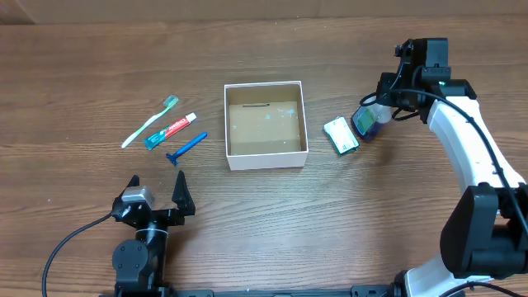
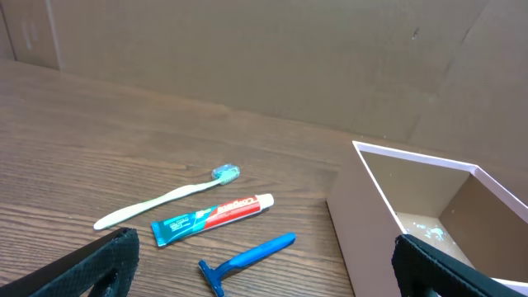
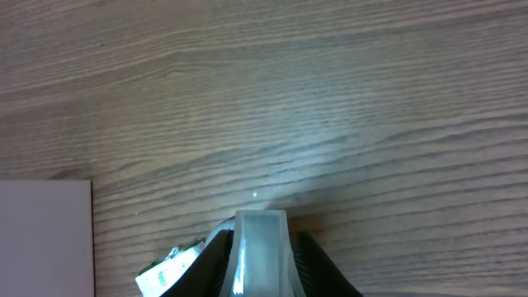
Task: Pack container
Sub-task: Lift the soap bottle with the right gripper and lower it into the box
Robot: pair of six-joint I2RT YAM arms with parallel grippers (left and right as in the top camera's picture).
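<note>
Centrally on the wooden table (image 1: 82, 74) sits the container (image 1: 265, 157), a square, shallow box with thin white walls and an open top. Its floor is brown cardboard, all of it in view from overhead, with a short dark slit near the far wall and a scatter of pale specks toward the middle. From the left wrist view its near corner stands upright, white outside and tan inside.

To its left, well apart from it, three toiletries lie close together: a toothbrush (image 1: 149, 122) with a pale handle and a green head, a toothpaste tube (image 1: 171, 130) in red, white and teal, and a blue razor (image 1: 187, 148) nearest the box. Just right of the container lies a small green-and-white packet (image 1: 340, 135), not touching its wall.

The left gripper (image 1: 156, 179) rests at the near edge of the table, below the razor, its two dark fingers spread wide with nothing between them.

The right gripper (image 1: 370, 118) is low over the table just beyond the packet. Its fingers (image 3: 318, 266) press on either side of a small translucent bottle (image 3: 261, 247), which shows blue from overhead and sits just beside the packet.
</note>
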